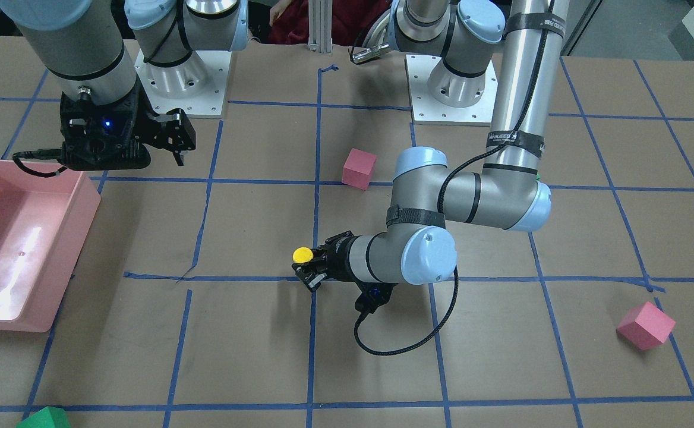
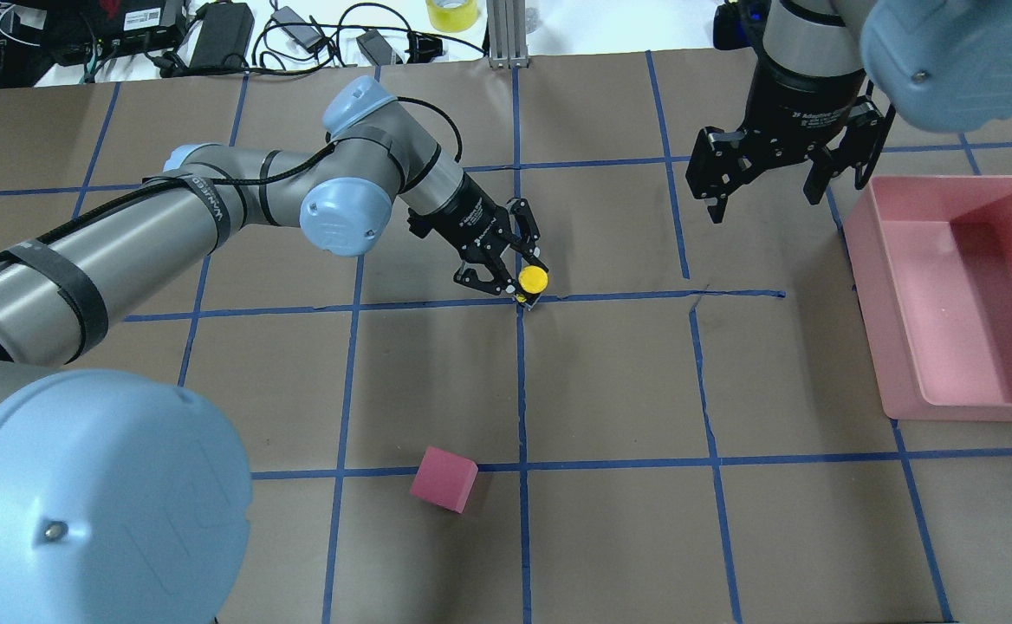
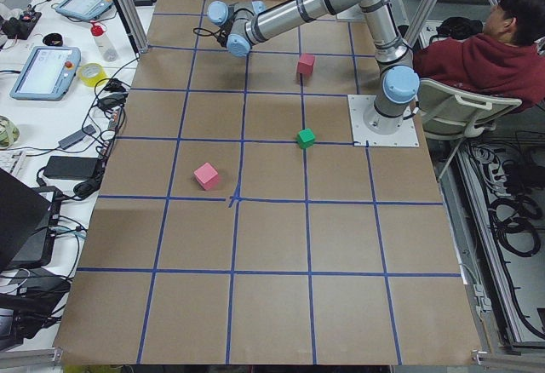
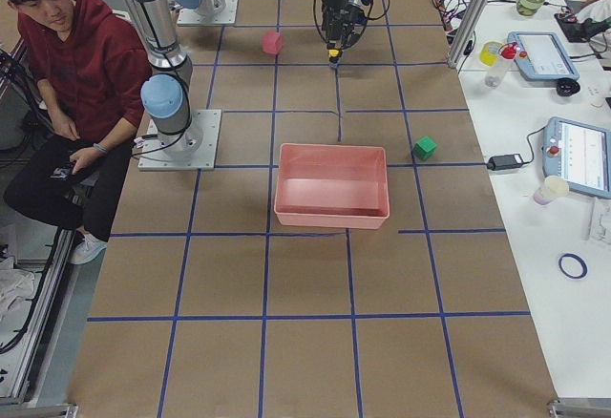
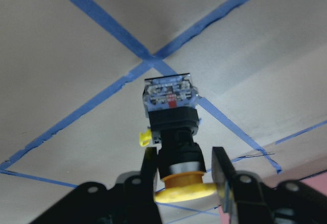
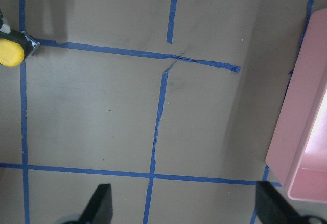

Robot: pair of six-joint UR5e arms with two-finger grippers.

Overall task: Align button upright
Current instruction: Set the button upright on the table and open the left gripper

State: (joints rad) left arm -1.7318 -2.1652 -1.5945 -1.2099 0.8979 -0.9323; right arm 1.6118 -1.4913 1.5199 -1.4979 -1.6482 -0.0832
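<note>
The button (image 2: 533,278) has a round yellow cap, a black body and a silvery-grey base. It is at the tape crossing in the middle of the table, tilted, and it also shows in the front-facing view (image 1: 302,254). My left gripper (image 2: 515,273) reaches in low and is shut on the button at its cap end. In the left wrist view the button (image 5: 171,116) points away from the camera, base outward, between the two fingers (image 5: 222,175). My right gripper (image 2: 764,201) is open and empty, held above the table beside the pink bin.
A pink bin (image 2: 870,286) stands on the robot's right side. One pink cube (image 2: 444,478) lies near the robot and another (image 1: 646,325) lies far off on the robot's left. A green cube (image 1: 44,418) sits at the table's far edge.
</note>
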